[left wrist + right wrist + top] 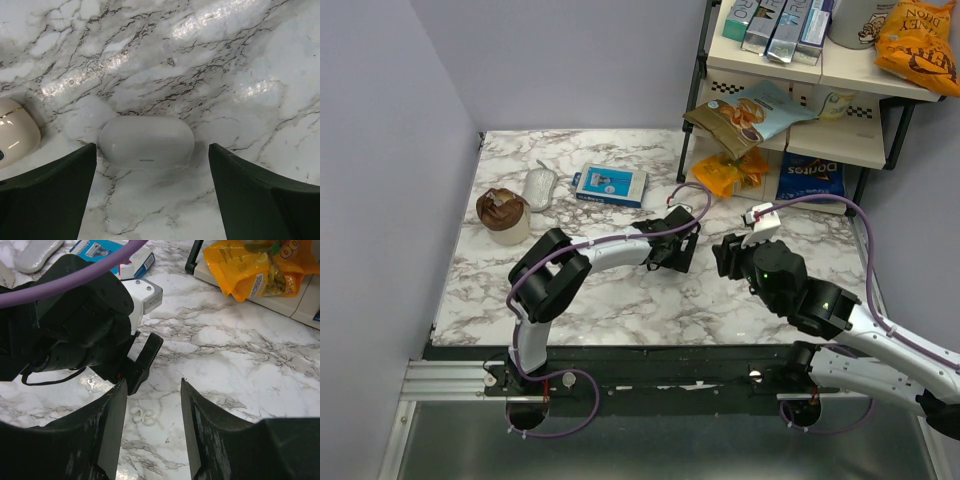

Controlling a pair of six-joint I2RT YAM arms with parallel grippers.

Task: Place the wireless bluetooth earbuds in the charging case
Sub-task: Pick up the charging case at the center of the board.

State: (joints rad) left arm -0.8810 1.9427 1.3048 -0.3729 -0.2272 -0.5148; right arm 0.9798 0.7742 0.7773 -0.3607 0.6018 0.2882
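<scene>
Earbuds [144,416] are found loose on the marble table [240,355], two tiny white pieces touching each other, not yet in any case. They are framed between the fingers of the right gripper [152,385], whose jaws are half parted and pinch nothing. That width is judged to suit a descent on such small pieces. Just beside them is one finger of the left gripper [152,150], which is spread to its widest and straddles the white oval case [146,140] without touching it, presumably so that the case can be steadied. The case lies flat and appears shut, so opening it is judged to be needed first. A cream round case [12,130] is seen near it, off to one side.
</scene>
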